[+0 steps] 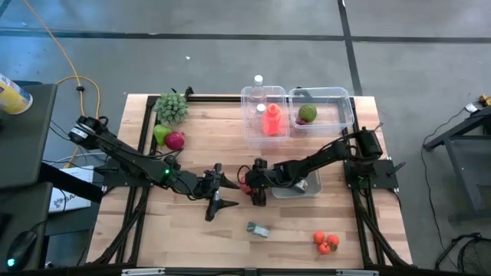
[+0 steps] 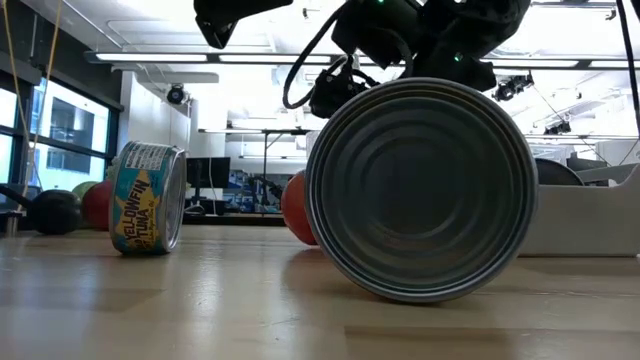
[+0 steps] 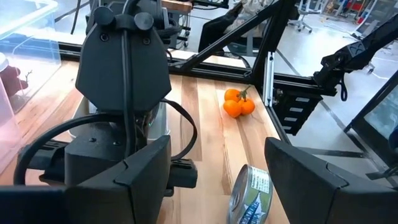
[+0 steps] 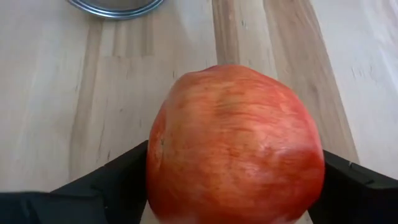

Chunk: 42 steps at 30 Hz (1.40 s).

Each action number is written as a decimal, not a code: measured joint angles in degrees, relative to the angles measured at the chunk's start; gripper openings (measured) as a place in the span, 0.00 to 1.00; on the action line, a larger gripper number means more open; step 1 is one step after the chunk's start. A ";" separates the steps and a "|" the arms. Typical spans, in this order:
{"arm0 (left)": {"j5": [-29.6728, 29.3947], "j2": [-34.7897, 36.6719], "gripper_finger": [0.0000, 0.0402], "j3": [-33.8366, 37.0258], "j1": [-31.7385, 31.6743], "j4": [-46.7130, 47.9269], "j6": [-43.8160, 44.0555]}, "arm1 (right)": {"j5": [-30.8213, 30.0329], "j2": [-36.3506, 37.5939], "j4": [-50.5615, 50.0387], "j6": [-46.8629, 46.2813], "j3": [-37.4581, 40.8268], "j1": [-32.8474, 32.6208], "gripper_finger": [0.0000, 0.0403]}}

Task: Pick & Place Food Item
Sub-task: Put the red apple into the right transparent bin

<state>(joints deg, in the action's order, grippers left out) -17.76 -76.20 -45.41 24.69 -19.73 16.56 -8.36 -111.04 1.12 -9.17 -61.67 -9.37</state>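
A red apple (image 4: 235, 143) lies on the wooden table (image 1: 307, 218) near its middle, and my right gripper (image 4: 233, 186) is shut on it. In the high view the right gripper (image 1: 252, 186) reaches in from the table's right, slanting down. The low view shows the apple (image 2: 296, 208) at table level, half hidden behind a big steel can (image 2: 420, 190). My left gripper (image 1: 218, 190) hangs open just left of the apple, above the table, with nothing between its fingers (image 3: 130, 180). My right gripper has the apple between its two fingers, one finger (image 4: 118, 171) against each side of it (image 4: 158, 155). The fingers come from the table's right, slanting down. The apple sits low at table level; whether it is lifted I cannot tell.
A tuna can (image 1: 258, 229) lies on its side toward the near edge, with small orange fruits (image 1: 326, 241) at the near right. Two clear bins (image 1: 295, 115) stand at the far edge, holding a red bottle and a green fruit. Greens and two fruits (image 1: 169, 136) lie far left.
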 joint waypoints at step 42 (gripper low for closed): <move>-0.02 0.00 0.62 0.02 0.00 -3.78 -0.02 | -52.69 44.06 -63.13 -36.62 -0.02 9.59 0.85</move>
<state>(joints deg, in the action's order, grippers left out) -17.78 -76.20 -45.39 24.69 -23.51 16.53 -61.06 -66.98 -62.00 -45.79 -61.69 0.22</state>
